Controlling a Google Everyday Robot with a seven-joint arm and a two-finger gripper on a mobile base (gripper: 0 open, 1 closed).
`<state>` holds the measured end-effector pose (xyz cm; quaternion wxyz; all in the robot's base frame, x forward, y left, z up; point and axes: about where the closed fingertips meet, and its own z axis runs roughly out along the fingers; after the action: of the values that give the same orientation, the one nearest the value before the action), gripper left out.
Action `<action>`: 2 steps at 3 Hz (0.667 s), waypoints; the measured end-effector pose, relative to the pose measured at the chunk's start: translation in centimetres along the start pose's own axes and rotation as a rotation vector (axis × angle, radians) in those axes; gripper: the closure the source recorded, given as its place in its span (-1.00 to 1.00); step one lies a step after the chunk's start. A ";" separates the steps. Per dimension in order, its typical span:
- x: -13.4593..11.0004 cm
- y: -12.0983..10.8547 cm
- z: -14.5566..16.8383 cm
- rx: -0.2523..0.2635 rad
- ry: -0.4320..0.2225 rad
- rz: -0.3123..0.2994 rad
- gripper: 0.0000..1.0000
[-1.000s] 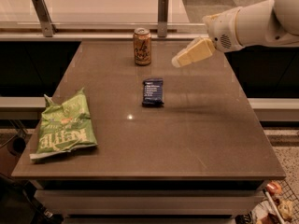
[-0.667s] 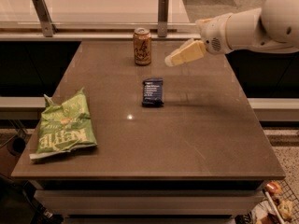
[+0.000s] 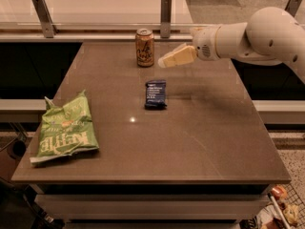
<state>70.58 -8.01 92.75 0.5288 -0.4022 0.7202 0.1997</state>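
My gripper reaches in from the right on a white arm and hovers above the far part of the brown table. Its cream fingertips point left, just right of an upright orange soda can, with a small gap between them. A dark blue snack packet lies flat on the table below and slightly in front of the gripper. Nothing is seen in the gripper's hold. A green chip bag lies at the table's near left.
A glass partition with metal posts runs along the table's far edge. The arm's bulky white body hangs over the far right corner. Some clutter sits on the floor at the lower right.
The gripper has moved left across the far side of the table, closing in on the soda can. The can, the packet and the chip bag have stayed put.
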 end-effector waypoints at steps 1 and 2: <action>0.4 -0.1 3.1 -0.016 -0.029 0.036 -1.00; 0.7 -0.3 6.0 -0.026 -0.066 0.067 -1.00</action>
<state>74.38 -4.15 90.01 0.5402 -0.3778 0.7128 0.2397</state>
